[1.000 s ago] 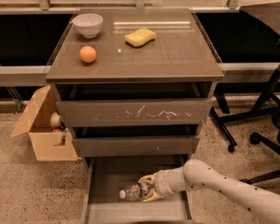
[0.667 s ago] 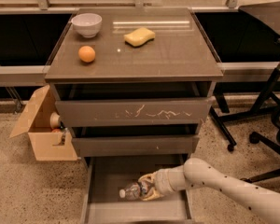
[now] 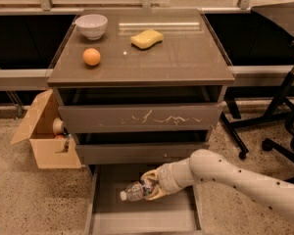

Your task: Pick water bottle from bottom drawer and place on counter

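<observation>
Nearest you, the bottom drawer (image 3: 108,215) stands pulled out over the speckled floor (image 3: 29,199). In it your gripper (image 3: 151,186) has its fingers closed on the water bottle (image 3: 134,192), which is held on its side with the white cap pointing left. Compared with a second ago, the bottle and gripper sit a little higher and further left in the view, and the pale arm (image 3: 235,177) has risen with them. You cannot tell whether the bottle is clear of the drawer floor.

Above the gripper are the plain middle drawer front (image 3: 117,153) and, higher, the scratched drawer front (image 3: 137,117). A cardboard box (image 3: 44,143) stands open on the floor just left of the cabinet.

On the glossy counter (image 3: 186,62), nothing has shifted. The orange (image 3: 91,57) is nearest the front at left, the yellow sponge (image 3: 147,38) is further back near the middle, and the white bowl (image 3: 91,26) is at the back left. To the right stand dark chair legs (image 3: 279,119).
</observation>
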`<control>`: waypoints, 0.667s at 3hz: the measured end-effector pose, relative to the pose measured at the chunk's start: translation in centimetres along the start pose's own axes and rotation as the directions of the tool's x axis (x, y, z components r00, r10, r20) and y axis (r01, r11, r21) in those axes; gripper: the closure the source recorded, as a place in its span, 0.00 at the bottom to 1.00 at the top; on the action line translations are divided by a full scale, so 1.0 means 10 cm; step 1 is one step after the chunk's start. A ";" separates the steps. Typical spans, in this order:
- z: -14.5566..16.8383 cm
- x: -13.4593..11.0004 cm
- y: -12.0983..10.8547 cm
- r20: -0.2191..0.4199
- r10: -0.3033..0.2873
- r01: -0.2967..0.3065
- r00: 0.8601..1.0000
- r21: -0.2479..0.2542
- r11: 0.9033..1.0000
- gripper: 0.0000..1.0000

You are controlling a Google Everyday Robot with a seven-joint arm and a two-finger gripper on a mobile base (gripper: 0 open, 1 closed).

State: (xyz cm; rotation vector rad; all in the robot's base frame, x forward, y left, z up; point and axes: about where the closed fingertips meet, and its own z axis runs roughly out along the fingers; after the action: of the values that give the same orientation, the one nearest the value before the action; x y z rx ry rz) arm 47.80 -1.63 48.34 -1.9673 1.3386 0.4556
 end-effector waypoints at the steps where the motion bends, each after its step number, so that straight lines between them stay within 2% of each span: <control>1: -0.50 -0.40 -0.35 -0.088 -0.076 0.075 0.993 -0.008 0.997 1.00; 2: -1.03 -0.75 -0.67 -0.166 -0.143 0.145 0.976 0.000 0.989 1.00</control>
State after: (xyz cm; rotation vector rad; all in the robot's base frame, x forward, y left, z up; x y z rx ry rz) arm 49.83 -2.57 62.58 -2.1132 1.2838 0.2187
